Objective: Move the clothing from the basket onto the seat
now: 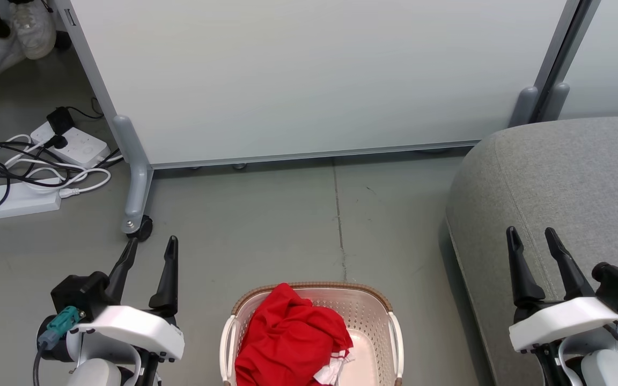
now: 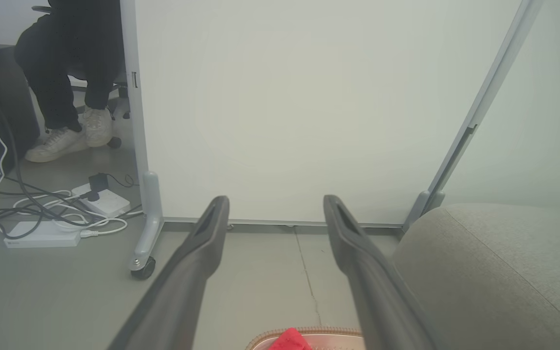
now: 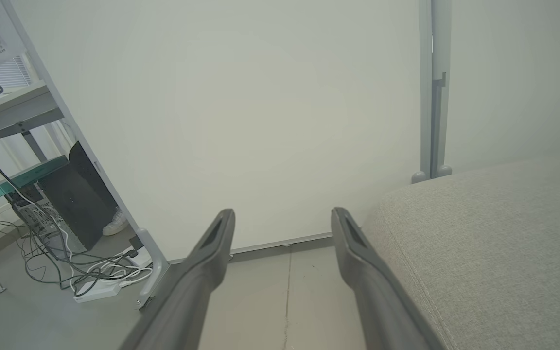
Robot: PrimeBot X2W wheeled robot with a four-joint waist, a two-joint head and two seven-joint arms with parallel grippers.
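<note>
At the bottom centre of the head view, a crumpled bright red fabric garment [image 1: 287, 338] fills the left part of the cream-white perforated plastic basket [image 1: 352, 288], which stands on the grey floor [image 1: 266, 225]. The large grey upholstered seat cushion [image 1: 566, 177] sits at the right. The left hand [image 1: 153, 241], lower left, and the right hand [image 1: 530, 231], lower right before the cushion, both gape wide and hold nothing.

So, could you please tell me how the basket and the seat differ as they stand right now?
The basket is cream perforated plastic with a brown rim; the seat is grey fabric. The basket is far smaller than the seat. The basket holds the red clothing; the seat's visible part bears no clothing. Both have rounded corners and stand on the floor.
</note>
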